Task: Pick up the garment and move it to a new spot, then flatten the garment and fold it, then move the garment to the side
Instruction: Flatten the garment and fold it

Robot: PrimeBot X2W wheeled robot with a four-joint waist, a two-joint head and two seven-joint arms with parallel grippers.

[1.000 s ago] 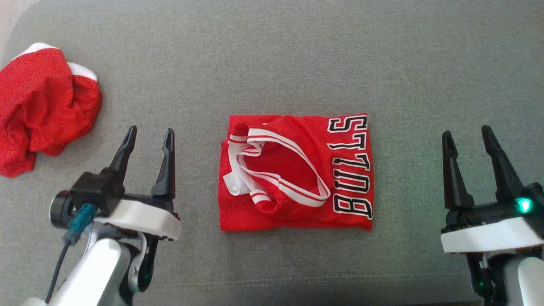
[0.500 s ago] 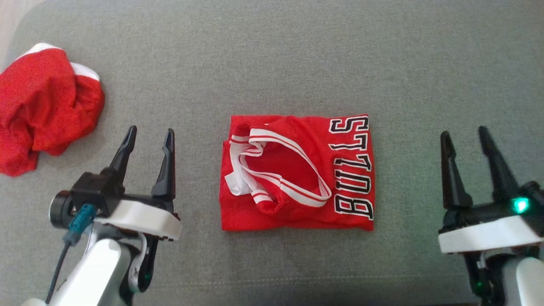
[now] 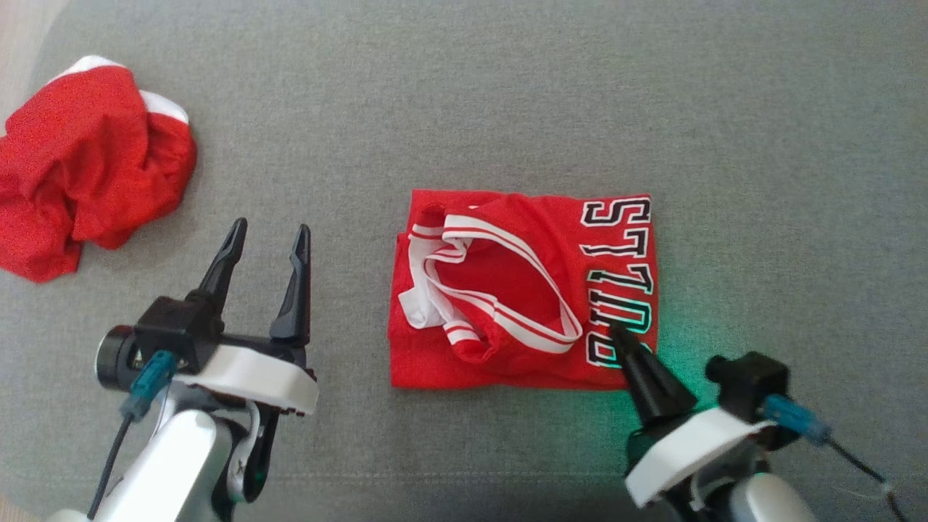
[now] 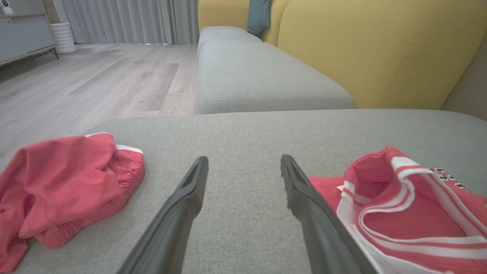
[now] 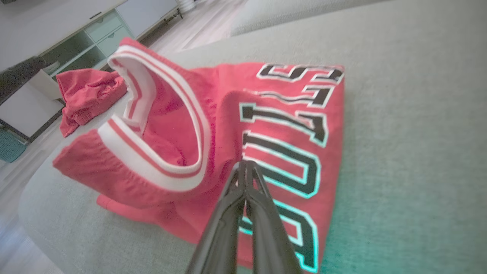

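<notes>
Touching the folded red jersey [image 3: 536, 239] near its lettering with your closed right fingers [image 3: 641, 370], you hold your left fingers [image 3: 296, 283] open above the grey cushion [image 3: 507, 109].

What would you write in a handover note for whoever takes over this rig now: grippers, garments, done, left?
Left gripper: open, over the grey cushion, holding nothing.
Right gripper: shut, tips on the near right corner of the folded jersey; whether it pinches cloth is unclear.
Crumpled red garment: far left, clear of both grippers.
Done: jersey folded. Left: move it aside.
</notes>
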